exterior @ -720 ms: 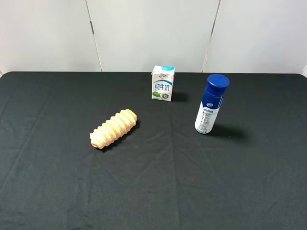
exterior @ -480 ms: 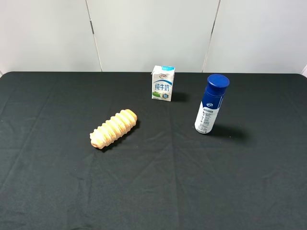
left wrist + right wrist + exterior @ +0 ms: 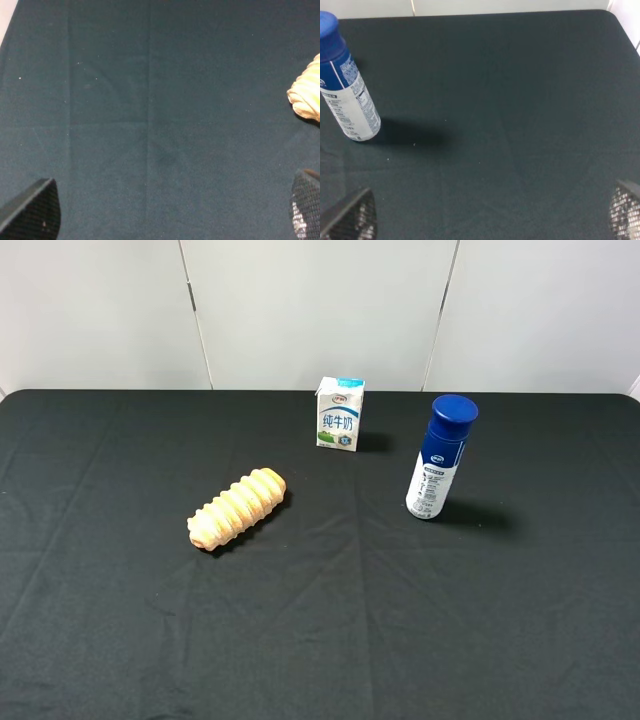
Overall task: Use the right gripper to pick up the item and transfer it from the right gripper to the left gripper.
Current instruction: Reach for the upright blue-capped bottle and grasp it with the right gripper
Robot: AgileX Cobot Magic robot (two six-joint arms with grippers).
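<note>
okay, right gripper point(image 3: 487, 216) first: jaws released and spread wide, the two mesh-faced fingertips point(image 3: 351, 220) far apart with only black cloth point(image 3: 520, 125) showing in the gap. the bottle point(image 3: 346, 90) is ahead of these jaws and well off to one side. it sits out beyond the line of one finger rather than in the gap, well clear of both tips. it stands on its base on the cloth, dark-blue cap up, with a blue band under the cap and a white body with small print lower down. its shadow lies on the cloth beside it.

left gripper point(image 3: 167, 215) now: same story, jaws released and wide, fingertips point(image 3: 32, 215) far apart, bare cloth between them. the bread roll point(image 3: 307, 92) peeks in ahead of these jaws, off past one finger's line. only its pale ridged end shows, and it touches neither tip.

from the high camera i get the layout. the bottle point(image 3: 438, 457) is upright on the right half. the milk carton point(image 3: 340, 413) stands farther back near the wall, apart from the bottle. the bread roll point(image 3: 237, 508) lies on its side on the left half, well apart from both. all three rest on the cloth point(image 3: 330, 640), none touching another.
</note>
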